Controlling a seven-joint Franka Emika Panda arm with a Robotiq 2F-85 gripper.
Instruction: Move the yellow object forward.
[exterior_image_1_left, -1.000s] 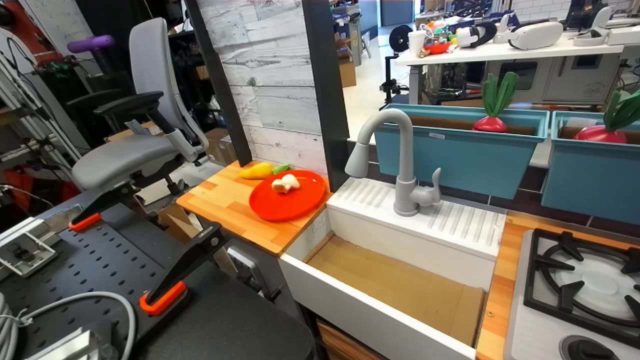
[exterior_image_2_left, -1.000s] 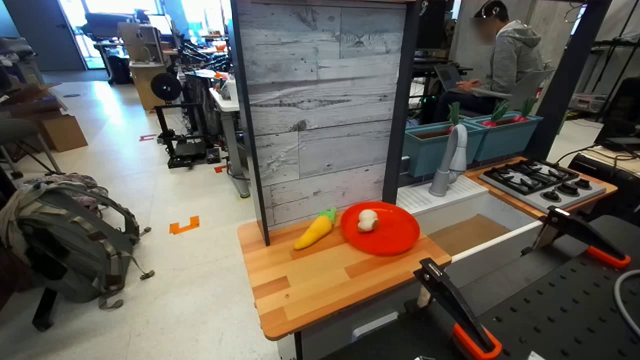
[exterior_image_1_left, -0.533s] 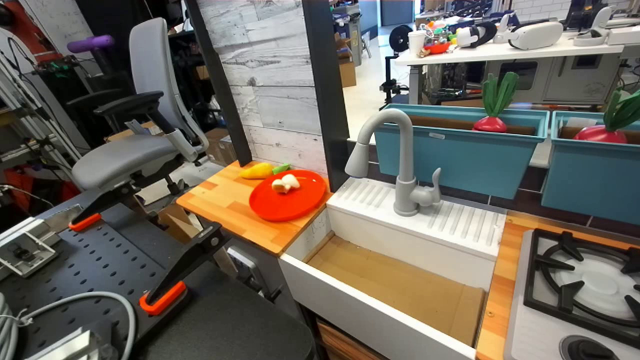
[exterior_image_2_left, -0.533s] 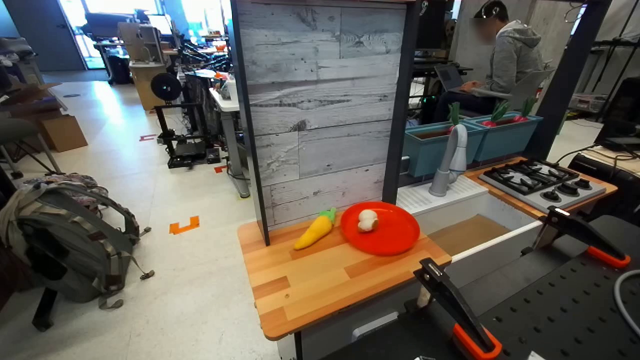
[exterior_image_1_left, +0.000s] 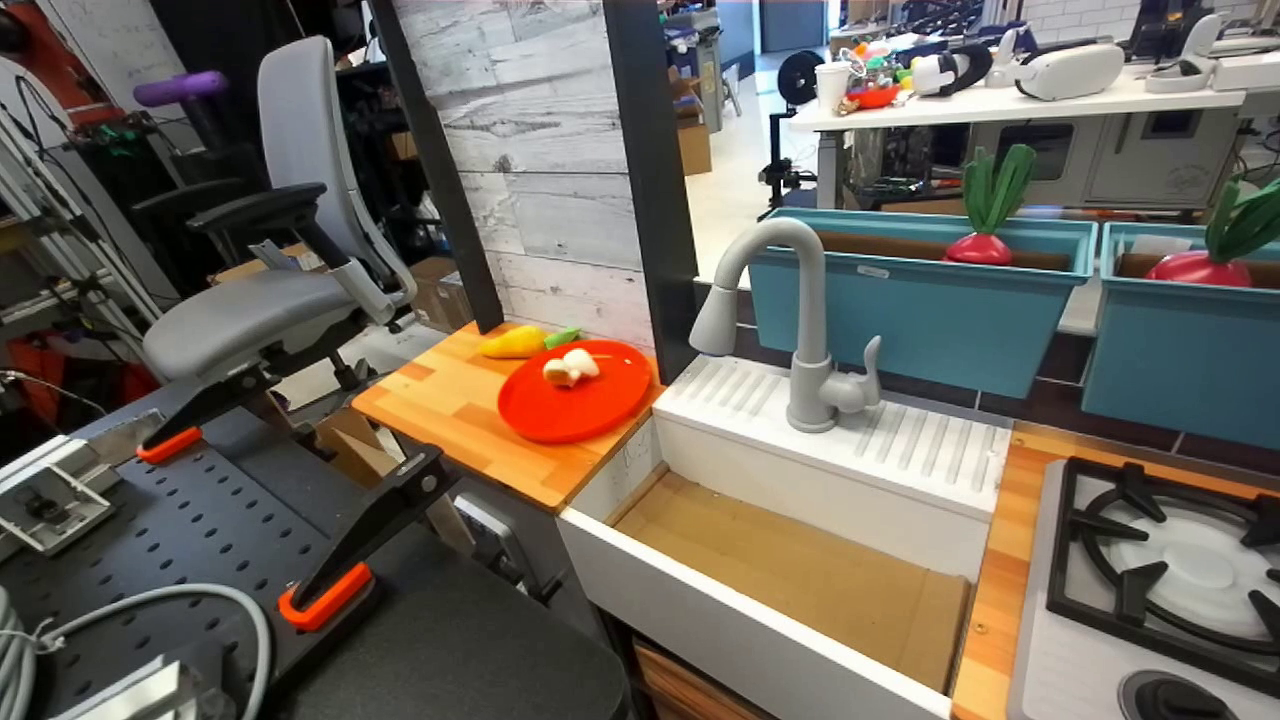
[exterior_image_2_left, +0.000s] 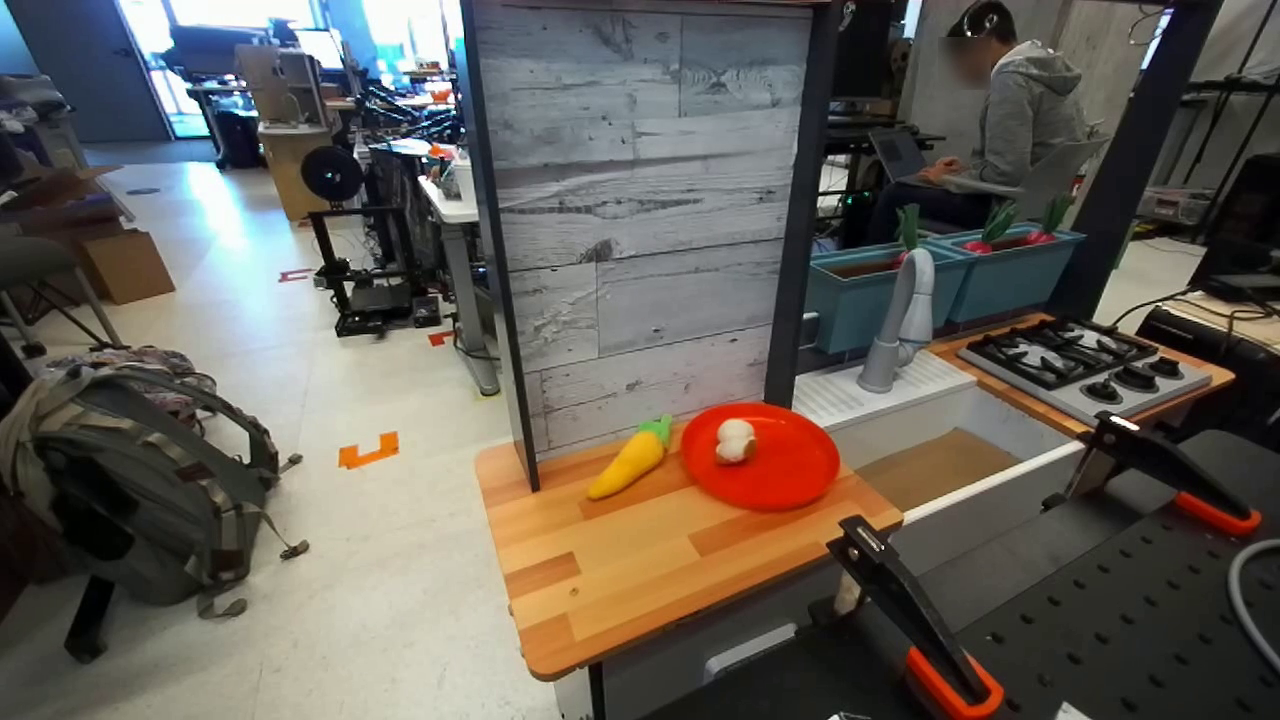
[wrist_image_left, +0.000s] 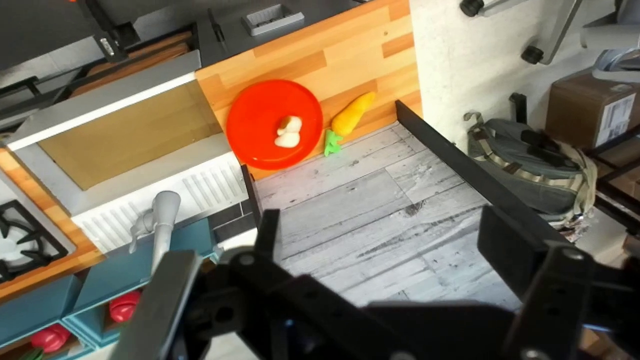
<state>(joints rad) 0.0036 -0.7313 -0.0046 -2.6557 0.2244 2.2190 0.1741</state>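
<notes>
Near the back edge of the wooden tabletop (exterior_image_1_left: 430, 385), in an exterior view, the yellow object (exterior_image_1_left: 514, 342) is seen close to the wall panel (exterior_image_1_left: 545, 190), its green end (exterior_image_1_left: 563, 337) just behind the rim of the red plate (exterior_image_1_left: 585, 410). Against a second ago, no shift of either can be made out, and no part of the arm is shown.

In an exterior view, the whitish lump (exterior_image_2_left: 736, 441) is borne by the plate, and just beside the plate the yellow object is laid at a slant, its tapered tip (exterior_image_2_left: 603, 487) angled away from the panel. Here too, everything on the tabletop is placed as it was; the move of the yellow object is judged to be not yet begun.

In the wrist view, the jaws are spread wide and nothing is held between them; the yellow object is seen beyond them, well apart. Whether the arm is moving cannot be told here. Presumably an approach to the yellow object is called for next, with care that the plate is not nudged. Which direction is meant by "forward" is not settled by what is shown.
</notes>
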